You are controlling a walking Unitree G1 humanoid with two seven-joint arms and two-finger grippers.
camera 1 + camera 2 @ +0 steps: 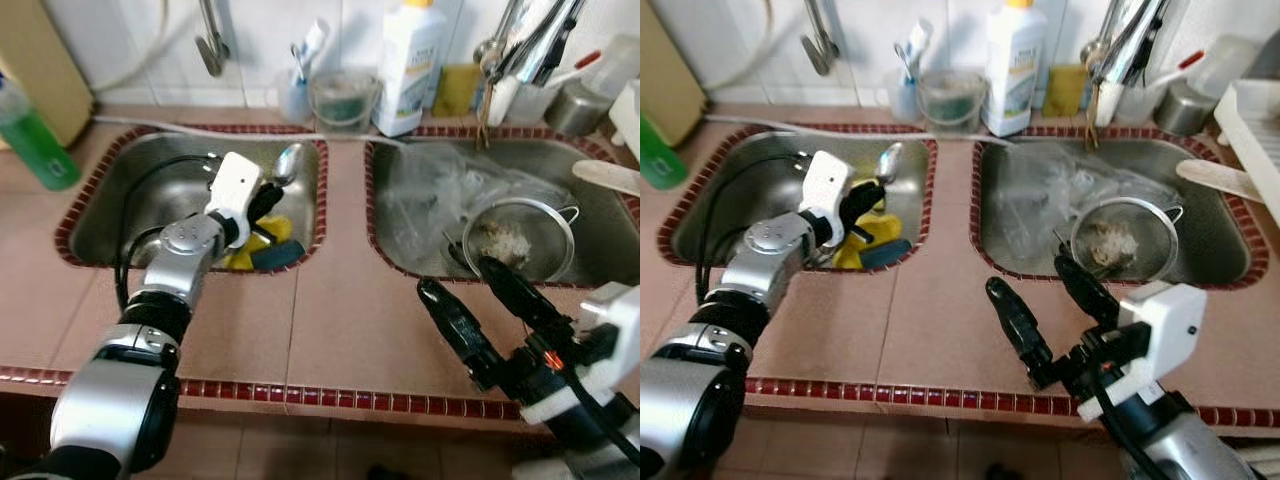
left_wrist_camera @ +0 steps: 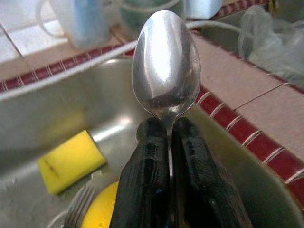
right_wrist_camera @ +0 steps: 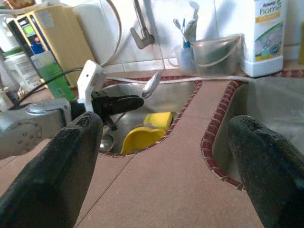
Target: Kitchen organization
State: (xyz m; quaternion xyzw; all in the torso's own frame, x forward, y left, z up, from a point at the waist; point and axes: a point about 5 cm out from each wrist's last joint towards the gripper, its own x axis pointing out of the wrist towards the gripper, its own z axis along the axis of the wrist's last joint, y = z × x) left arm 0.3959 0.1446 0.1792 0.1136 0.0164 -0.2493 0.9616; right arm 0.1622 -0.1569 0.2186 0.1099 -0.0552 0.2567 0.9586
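Note:
My left gripper [image 1: 268,196] reaches over the left sink [image 1: 120,205] and is shut on the neck of a metal spoon [image 1: 290,163]. The spoon's bowl [image 2: 166,61] sticks out past the fingertips [image 2: 153,130], lifted above the sink floor near its back right corner. Below it lie a yellow sponge [image 2: 71,159], a yellow dish [image 3: 142,137] and a fork [image 2: 78,216]. My right gripper [image 1: 460,278] stands open over the front counter, just ahead of the right sink [image 1: 400,265], with nothing between its fingers [image 3: 57,171].
The right sink holds a mesh strainer [image 1: 520,240] with food scraps and a crumpled plastic bag [image 1: 440,190]. Along the back ledge stand a white detergent bottle [image 1: 408,65], a clear tub [image 1: 345,100], a cup of brushes [image 1: 295,90] and a green bottle [image 1: 35,140].

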